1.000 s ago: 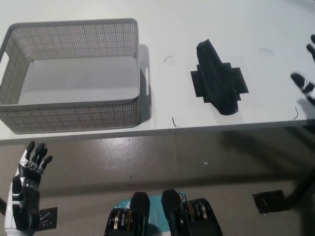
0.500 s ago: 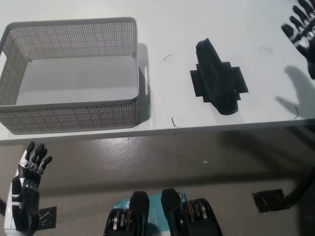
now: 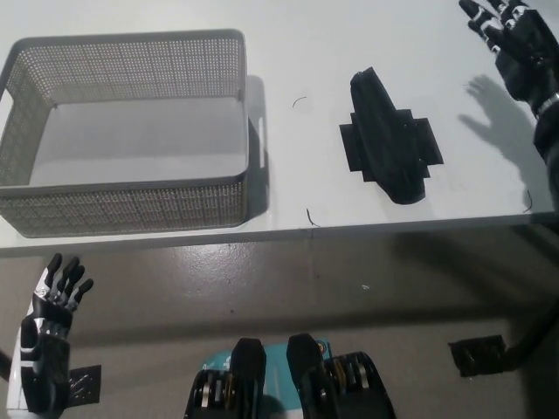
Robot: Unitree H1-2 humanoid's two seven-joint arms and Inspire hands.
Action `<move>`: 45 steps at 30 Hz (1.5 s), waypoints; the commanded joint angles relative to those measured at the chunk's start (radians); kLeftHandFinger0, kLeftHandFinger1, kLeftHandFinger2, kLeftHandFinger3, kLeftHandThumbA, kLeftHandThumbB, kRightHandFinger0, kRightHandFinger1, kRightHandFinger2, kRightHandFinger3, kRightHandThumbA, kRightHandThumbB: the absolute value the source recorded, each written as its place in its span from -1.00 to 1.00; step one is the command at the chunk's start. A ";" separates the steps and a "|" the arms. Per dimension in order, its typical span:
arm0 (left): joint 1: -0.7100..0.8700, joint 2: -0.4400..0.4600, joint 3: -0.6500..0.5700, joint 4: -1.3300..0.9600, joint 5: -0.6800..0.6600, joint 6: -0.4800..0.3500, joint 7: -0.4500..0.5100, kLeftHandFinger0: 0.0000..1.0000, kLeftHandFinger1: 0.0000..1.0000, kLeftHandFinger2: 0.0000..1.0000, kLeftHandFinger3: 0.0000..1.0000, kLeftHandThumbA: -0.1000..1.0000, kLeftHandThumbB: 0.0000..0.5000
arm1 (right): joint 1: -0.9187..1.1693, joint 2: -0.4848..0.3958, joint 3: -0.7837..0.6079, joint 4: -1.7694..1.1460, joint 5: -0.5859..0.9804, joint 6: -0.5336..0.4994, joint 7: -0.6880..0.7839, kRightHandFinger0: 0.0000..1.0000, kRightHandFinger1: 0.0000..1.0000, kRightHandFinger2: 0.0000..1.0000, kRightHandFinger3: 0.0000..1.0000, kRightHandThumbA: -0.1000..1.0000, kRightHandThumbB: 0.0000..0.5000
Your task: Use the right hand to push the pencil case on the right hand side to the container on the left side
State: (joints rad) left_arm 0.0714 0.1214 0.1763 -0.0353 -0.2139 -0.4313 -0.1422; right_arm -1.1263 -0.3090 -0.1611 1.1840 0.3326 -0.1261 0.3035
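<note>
The container [image 3: 131, 205] at the table's [image 3: 297, 35] left edge looks like grey perforated plastic or metal mesh. The pencil case [image 3: 387, 140] seems matt black cloth. The table is smooth, matt white.

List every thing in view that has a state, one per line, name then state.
pencil case: lying on the black tape mark, untouched, apart from the basket
basket: upright, empty
right hand: open, raised over the table's right end, holding nothing
left hand: open, resting below the table edge, holding nothing
</note>
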 commanded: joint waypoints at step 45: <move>-0.001 -0.026 0.023 -0.130 -0.052 -0.039 -0.061 1.00 1.00 1.00 1.00 1.00 0.55 | 0.019 0.112 -0.024 0.242 -0.065 -0.070 -0.022 1.00 1.00 1.00 1.00 1.00 0.50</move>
State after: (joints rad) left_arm 0.0734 0.0935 0.1937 -0.1278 -0.2387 -0.4355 -0.1851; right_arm -1.0781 -0.2046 -0.1731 1.4316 0.2690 -0.1689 0.2867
